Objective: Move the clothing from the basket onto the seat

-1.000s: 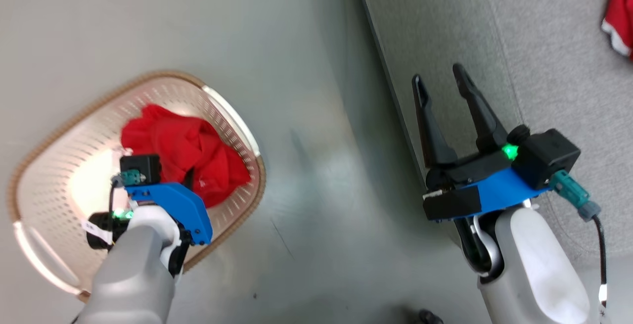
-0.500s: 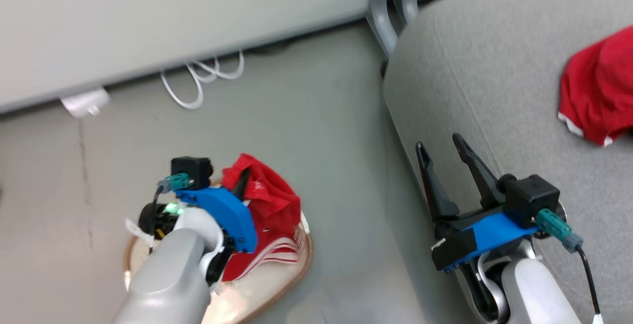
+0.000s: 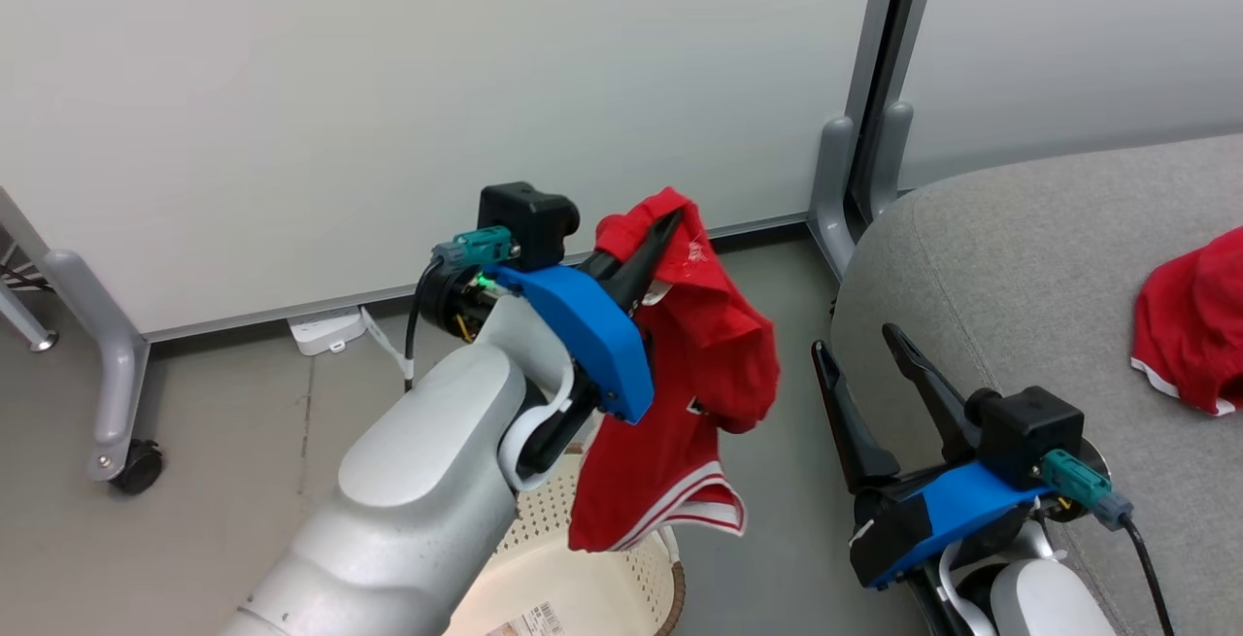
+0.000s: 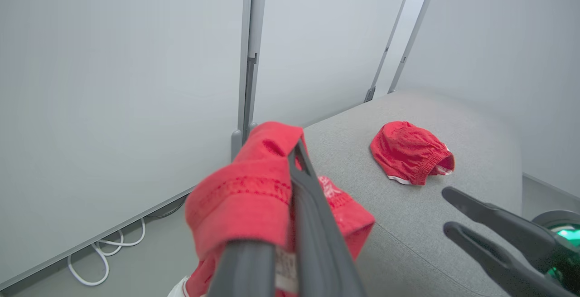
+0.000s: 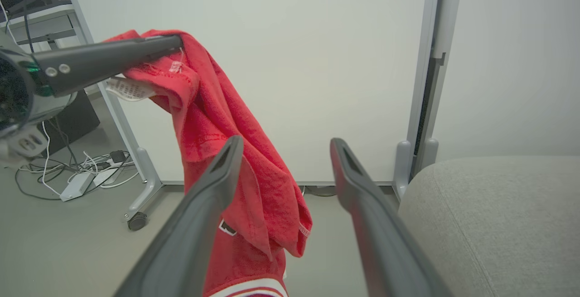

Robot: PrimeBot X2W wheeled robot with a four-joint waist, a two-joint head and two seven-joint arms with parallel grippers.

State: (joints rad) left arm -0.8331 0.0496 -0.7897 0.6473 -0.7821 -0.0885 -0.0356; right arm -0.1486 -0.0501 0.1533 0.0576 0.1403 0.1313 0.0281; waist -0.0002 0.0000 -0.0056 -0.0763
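Note:
My left gripper (image 3: 668,220) is shut on a red garment (image 3: 694,393) with white-striped trim, which hangs in the air above the cream perforated basket (image 3: 583,587). The same garment (image 5: 226,147) droops from the left gripper (image 5: 176,43) in the right wrist view, and its bunched top (image 4: 247,197) wraps the fingers in the left wrist view. My right gripper (image 3: 855,345) stands open and empty beside the grey seat (image 3: 1029,257). Another red garment (image 3: 1190,325) lies on the seat, also seen as a crumpled red piece (image 4: 410,152) from the left wrist.
White partition panels (image 3: 388,83) on grey metal feet with a caster (image 3: 136,466) stand behind. A power strip (image 3: 325,330) and white cables lie on the grey floor along the panel base. A desk leg and more cables (image 5: 86,170) sit at the left of the right wrist view.
The head camera has tilted upward, shifting the whole picture. My left gripper has lifted the red garment out of the basket into the air. The right gripper stays open beside the seat.

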